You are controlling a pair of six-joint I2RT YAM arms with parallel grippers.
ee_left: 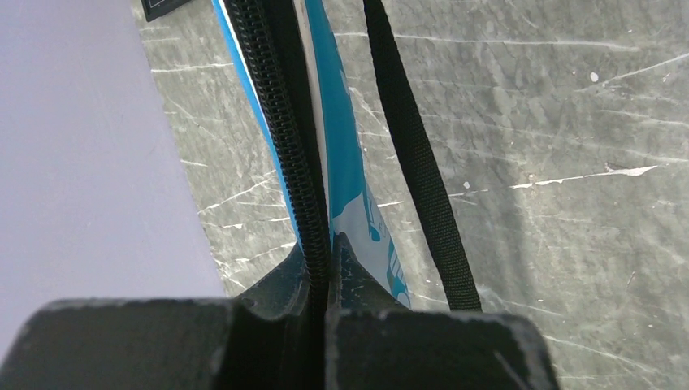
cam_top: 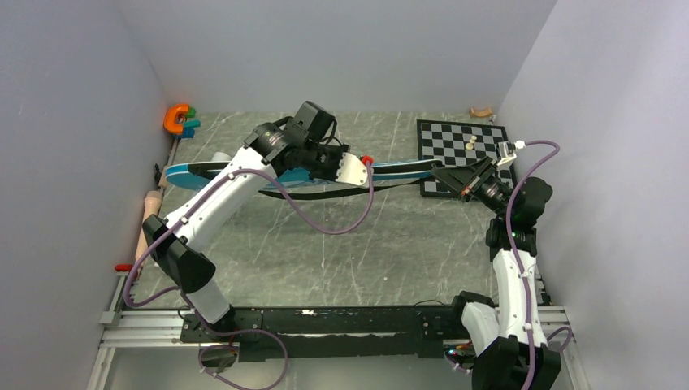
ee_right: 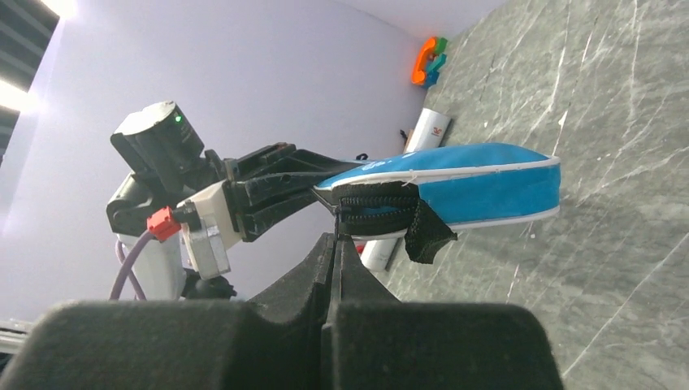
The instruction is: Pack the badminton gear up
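Left gripper (ee_left: 321, 248) clamped shut on blue bag (cam_top: 180, 175) zipper edge; right gripper (ee_right: 337, 240) pinched shut at bag's narrow end. Grey marbled counter (cam_top: 366, 252), pale walls (cam_top: 325, 49) on three sides. Bag toward counter's far side, long axis left-right, wide end at left wall, narrow end by chessboard (cam_top: 455, 142).

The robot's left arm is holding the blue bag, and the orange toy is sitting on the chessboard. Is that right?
Not quite. The orange toy is not on the chessboard. It sits in the far left corner by the wall, and the board is over on the far right. The top view shows this. The left jaws do hold the blue bag.
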